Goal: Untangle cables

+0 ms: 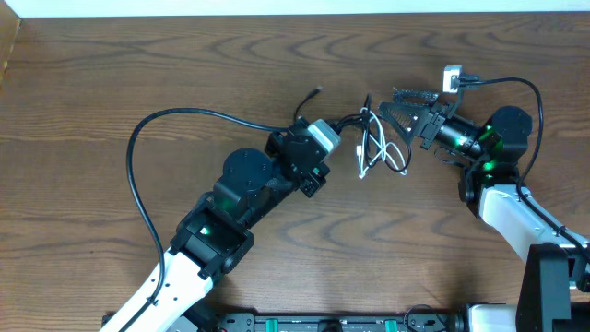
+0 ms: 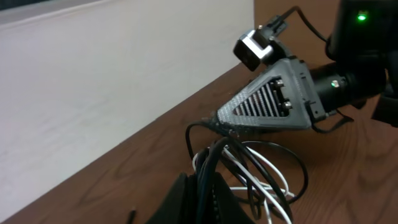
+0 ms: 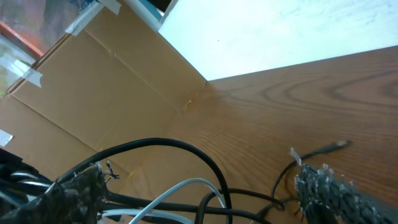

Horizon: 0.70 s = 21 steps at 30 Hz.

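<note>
My left gripper (image 1: 346,124) clamped the cables (image 1: 378,148) bunched mid-table (image 1: 138,55), my right gripper (image 1: 387,101) gaped open around them, so I judged it best to pinch one black strand and pull gently.

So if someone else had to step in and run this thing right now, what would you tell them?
Left end effector: looks closed on the cables, with black and white strands bunched at its fingers.
Right end effector: open, with its fingers either side of strands from the same bundle.
Cables: one tangle between the two arms, its loops hanging above the table.
Done: one arm has hold of the bundle.
Left: nothing is separated yet. The white cable is looped in with the black ones, so all the pulling apart remains.
</note>
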### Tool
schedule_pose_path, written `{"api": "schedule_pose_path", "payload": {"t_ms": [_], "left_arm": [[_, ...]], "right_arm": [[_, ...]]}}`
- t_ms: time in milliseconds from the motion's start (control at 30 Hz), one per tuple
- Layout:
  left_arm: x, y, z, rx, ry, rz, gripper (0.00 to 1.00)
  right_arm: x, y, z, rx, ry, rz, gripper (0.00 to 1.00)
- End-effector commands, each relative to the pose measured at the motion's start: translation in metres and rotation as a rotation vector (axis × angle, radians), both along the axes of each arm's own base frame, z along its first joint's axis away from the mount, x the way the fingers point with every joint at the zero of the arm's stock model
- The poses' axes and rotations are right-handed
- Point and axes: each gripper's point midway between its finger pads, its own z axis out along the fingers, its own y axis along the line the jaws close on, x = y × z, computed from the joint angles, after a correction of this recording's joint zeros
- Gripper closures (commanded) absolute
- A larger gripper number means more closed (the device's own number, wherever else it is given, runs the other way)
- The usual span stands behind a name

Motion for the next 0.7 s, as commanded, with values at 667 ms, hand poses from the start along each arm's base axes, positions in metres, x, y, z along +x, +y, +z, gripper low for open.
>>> {"api": "schedule_pose_path", "payload": {"t_ms": [667], "left_arm": [[-0.002,-0.004,0.028,-0.03,-0.101,-0.032,0.92]], "right_arm": [[-0.034,0.018,0.001,-0.13,-0.275,0.211,0.18]]}}
